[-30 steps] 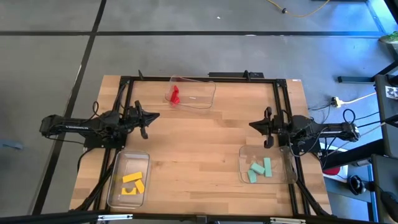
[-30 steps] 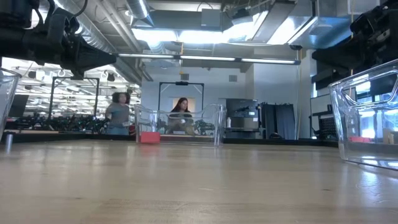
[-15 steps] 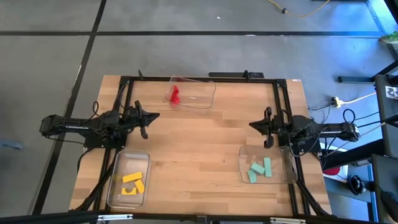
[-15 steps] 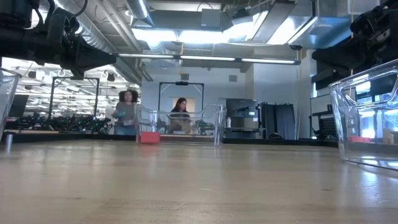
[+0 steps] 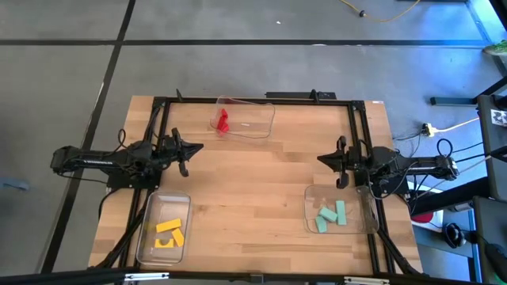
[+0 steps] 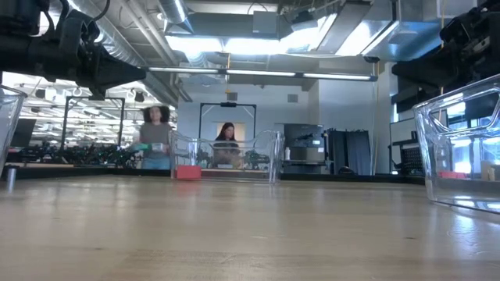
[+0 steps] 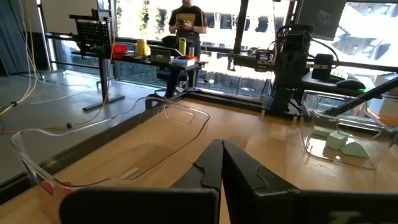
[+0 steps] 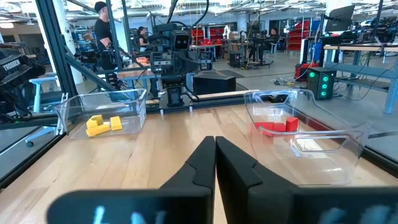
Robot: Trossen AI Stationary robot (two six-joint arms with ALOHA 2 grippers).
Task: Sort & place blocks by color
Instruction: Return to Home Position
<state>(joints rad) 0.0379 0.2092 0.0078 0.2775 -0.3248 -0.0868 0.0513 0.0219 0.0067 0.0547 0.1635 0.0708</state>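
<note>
As far as you can tell from above, the sorting looks finished: no loose block shows on the bare wood of the counter. Starting at the left, the yellow blocks lie together in the clear tray at the lower left of the high view. Beyond that tray, the left tool hangs over the counter's left side, fingers pressed together and carrying nothing. Next come the red blocks, in the tray set askew at the top edge. The right tool hovers toward the right side, likewise closed and empty. Just beside it, the teal blocks sit in the lower right tray. By my judgement, all that is left for you is to park both arms, and both look close to rest.
</note>
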